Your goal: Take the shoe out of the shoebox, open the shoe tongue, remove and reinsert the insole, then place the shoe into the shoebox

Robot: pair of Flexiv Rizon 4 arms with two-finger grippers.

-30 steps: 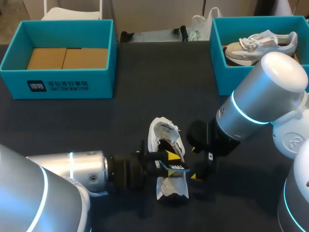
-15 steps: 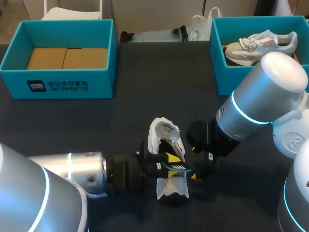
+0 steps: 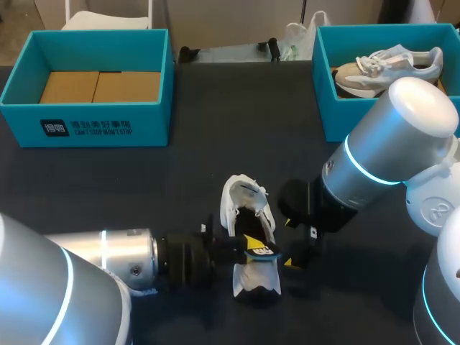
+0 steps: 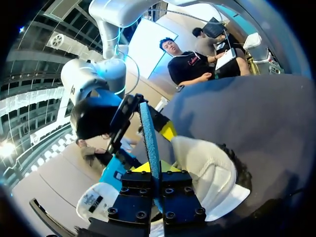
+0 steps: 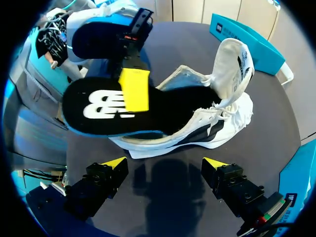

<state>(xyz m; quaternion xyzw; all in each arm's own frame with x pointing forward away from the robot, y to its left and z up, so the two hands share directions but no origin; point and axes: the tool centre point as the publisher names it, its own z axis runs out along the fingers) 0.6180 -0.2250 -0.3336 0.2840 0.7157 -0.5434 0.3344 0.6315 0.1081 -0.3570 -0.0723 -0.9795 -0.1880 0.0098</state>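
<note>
My left gripper point(image 3: 253, 249) pinches the free end of the black, blue-edged foam insole point(image 5: 98, 106). Its other end sits inside the white mesh sneaker point(image 3: 241, 201) on the dark table's point(image 3: 215, 144) near middle. My right gripper point(image 5: 165, 165) hovers spread at the sneaker's right, probably to steady it.

White knit cloth shoe point(image 5: 224, 116), matt black insole point(image 5: 101, 121)
</note>
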